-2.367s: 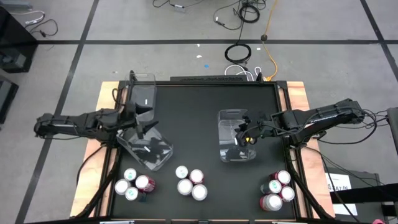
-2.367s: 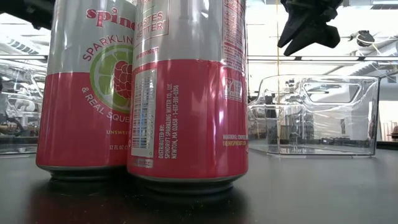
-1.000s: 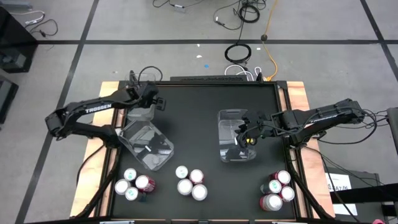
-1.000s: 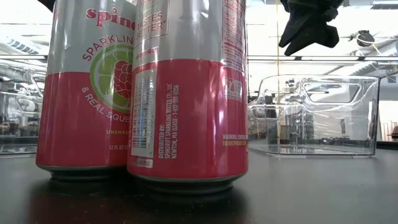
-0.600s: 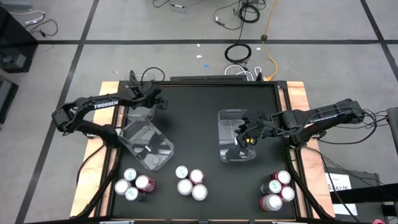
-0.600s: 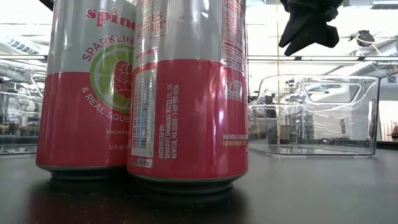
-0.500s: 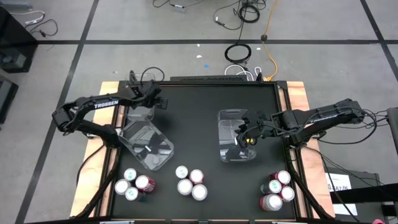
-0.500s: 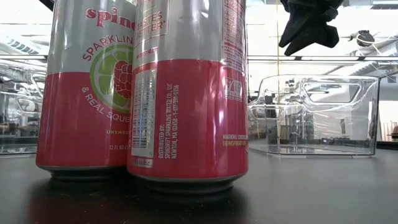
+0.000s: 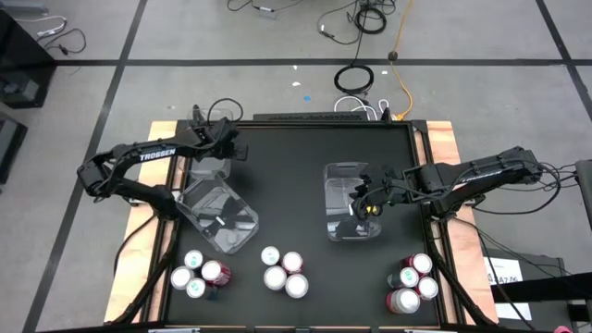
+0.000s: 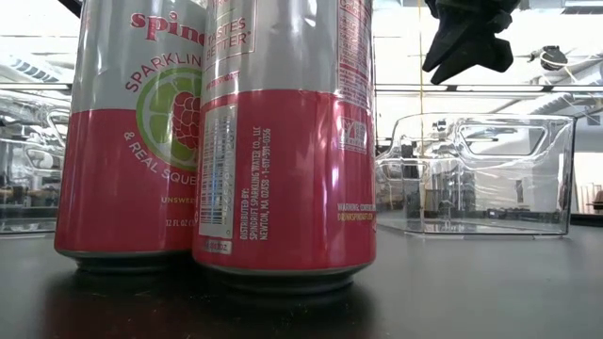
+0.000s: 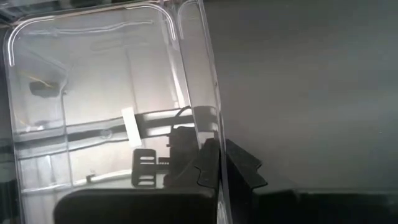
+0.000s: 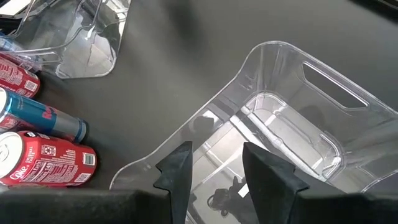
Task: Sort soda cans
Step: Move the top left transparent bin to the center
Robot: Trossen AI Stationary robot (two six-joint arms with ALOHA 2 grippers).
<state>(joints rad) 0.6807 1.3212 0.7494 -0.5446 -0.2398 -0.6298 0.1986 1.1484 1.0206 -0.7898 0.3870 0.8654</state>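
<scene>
Soda cans stand in three clusters by the near edge: left [image 9: 199, 275], middle [image 9: 282, 271] and right [image 9: 413, 282]. Two pink ones [image 10: 283, 141] fill the low view. My left gripper [image 9: 233, 154] is shut on the far-left clear bin [image 9: 209, 139]. My right gripper [image 9: 368, 199] hangs open over the centre-right clear bin [image 9: 350, 213], its fingers [image 12: 177, 171] above the bin's rim [image 12: 186, 134] and clear of it. In the low view it [image 10: 466, 47] hangs well above that bin [image 10: 480, 174]. My left gripper pinches the far-left bin's right long wall [image 11: 208, 118] between its two fingers, one finger [image 11: 205, 165] inside the bin and one [image 11: 244, 168] outside. The fingers come slanting down from above. The bin stands flat on the table.
A third clear bin [image 9: 218, 218] lies askew between the far-left bin and the left can cluster. The black tabletop [image 9: 287, 166] lies bare between the bins. Cables lie on the floor beyond the far edge [image 9: 356, 79].
My left arm has swung a good way toward the far-left bin and sunk a good deal. Its gripper has settled on the bin's right wall and its fingers have come together there. The bin has stayed where it was.
</scene>
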